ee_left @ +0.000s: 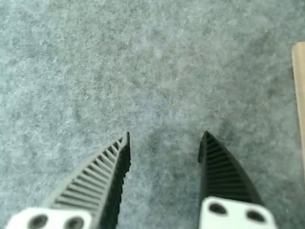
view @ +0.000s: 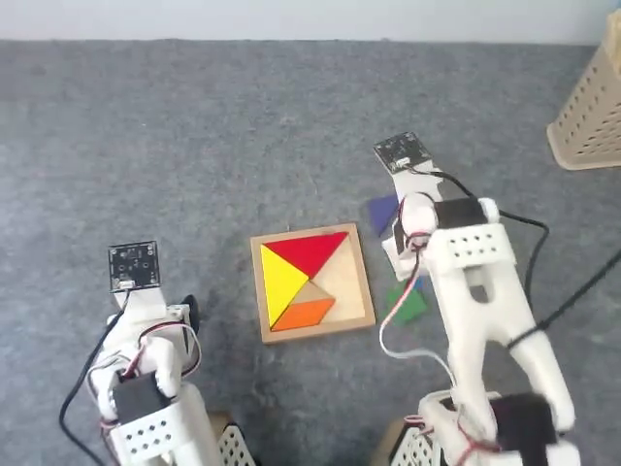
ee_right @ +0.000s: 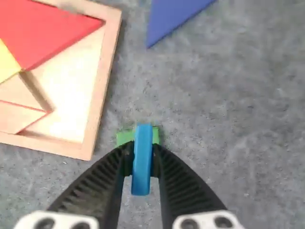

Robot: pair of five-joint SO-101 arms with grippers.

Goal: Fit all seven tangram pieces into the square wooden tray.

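Your R gripper is pinched tight on a light blue piece, held up on its thin edge, just off the tray, over the grey mat. A green piece peeks out right by it & a dark blue triangle lies near, also off the tray. In the tray you've got a red triangle, a yellow triangle & an orange piece, w/ bare wood on the side by the R arm. Your L gripper is wide open over the mat, holding nothing, tray edge near.
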